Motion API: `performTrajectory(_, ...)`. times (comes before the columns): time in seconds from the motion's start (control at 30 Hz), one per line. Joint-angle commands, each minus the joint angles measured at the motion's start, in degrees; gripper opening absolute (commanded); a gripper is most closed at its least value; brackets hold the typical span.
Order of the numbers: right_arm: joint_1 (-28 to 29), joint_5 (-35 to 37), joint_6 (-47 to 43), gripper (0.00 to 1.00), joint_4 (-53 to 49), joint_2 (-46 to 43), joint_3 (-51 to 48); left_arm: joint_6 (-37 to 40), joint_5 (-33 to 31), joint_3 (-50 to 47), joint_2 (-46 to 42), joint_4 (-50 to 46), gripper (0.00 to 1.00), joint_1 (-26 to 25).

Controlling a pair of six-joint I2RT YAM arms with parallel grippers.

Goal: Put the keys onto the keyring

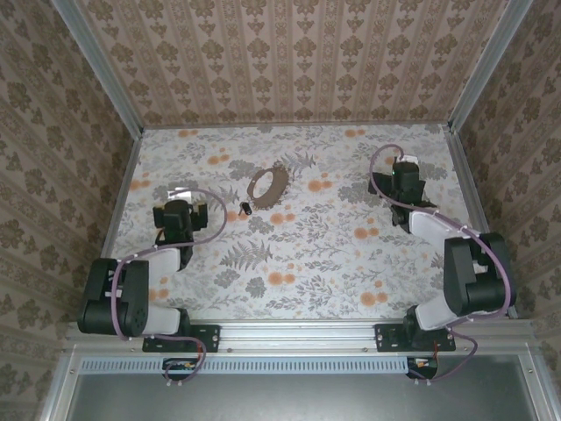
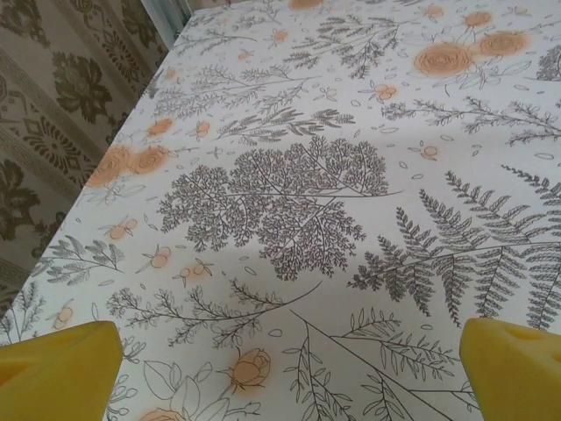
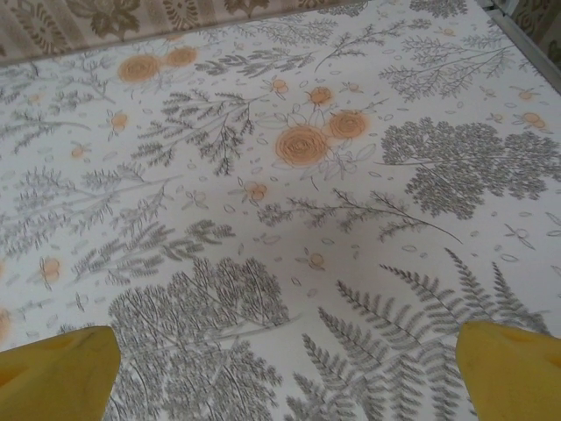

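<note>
Two arms flank the flowered counter (image 1: 307, 254) in the top view. The keyring (image 1: 269, 184) lies flat toward the back, with the key (image 1: 244, 209) just beside its near-left rim. The left end effector (image 1: 181, 195) sits left of the key, and the right end effector (image 1: 405, 163) is well to the right. In the left wrist view, yellow fingers (image 2: 57, 373) stand wide apart above the print. In the right wrist view, the fingers (image 3: 57, 377) are likewise spread, holding nothing.

Floral table (image 1: 351, 263): keyring (image 1: 268, 184), key (image 1: 244, 209).
</note>
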Motion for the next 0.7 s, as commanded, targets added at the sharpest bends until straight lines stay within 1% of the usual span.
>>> performTrajectory(0.0, -0.3, 3.3, -6.0, 1.0, 6.0, -3.6, -3.5, 1.4, 0.5, -0.2, 1.5, 10.9, 1.0, 0.8)
performTrajectory(0.07, -0.5, 3.5, -6.7, 0.99, 5.2, -3.8, -4.3, 1.5, 0.6, -0.9, 3.6, 14.1, 1.0, 1.0)
performTrajectory(0.1, -0.5, 2.8, -6.8, 0.99, 6.3, -4.2, -5.7, 1.8, 1.3, -0.8, 4.8, 15.0, 1.0, 1.1)
performTrajectory(0.17, -0.5, 1.2, -7.5, 0.99, 16.5, -4.0, -11.3, 2.2, 1.9, -0.6, 6.7, 16.9, 1.0, 1.2)
performTrajectory(0.23, -0.8, -2.3, -8.4, 1.0, 25.6, -2.6, -16.2, 1.1, 4.0, 0.2, 6.3, 14.3, 1.0, 2.4)
performTrajectory(0.3, -0.9, -4.7, -9.2, 1.0, 34.8, 1.5, -19.5, 0.7, 5.4, -0.6, 7.9, 17.0, 1.0, 3.1)
performTrajectory(0.33, -0.8, -5.4, -9.9, 1.0, 39.5, 3.8, -20.5, 1.4, 5.7, -1.0, 10.1, 20.3, 1.0, 3.1)
performTrajectory(0.37, -0.8, -5.8, -10.0, 0.99, 40.1, 3.9, -20.9, 2.0, 5.7, -0.7, 10.7, 20.6, 1.0, 3.0)
performTrajectory(0.4, -1.0, -6.4, -9.7, 1.0, 36.2, 2.7, -20.0, 0.7, 6.9, 0.2, 9.4, 16.3, 1.0, 3.5)
performTrajectory(0.47, -1.8, -8.7, -9.5, 1.0, 36.4, 3.3, -19.6, 0.5, 8.9, 0.5, 10.0, 17.0, 1.0, 4.6)
performTrajectory(0.5, -2.2, -9.5, -9.3, 1.0, 35.0, 3.0, -19.2, -0.3, 10.4, 0.9, 9.4, 14.9, 1.0, 5.4)
performTrajectory(0.53, -2.5, -9.9, -9.2, 1.0, 35.8, 3.4, -19.2, -0.3, 10.9, 0.9, 9.6, 15.5, 1.0, 5.7)
performTrajectory(0.67, -2.7, -10.2, -9.1, 1.0, 35.2, 3.0, -19.2, -0.3, 10.9, 0.9, 9.7, 15.3, 1.0, 5.6)
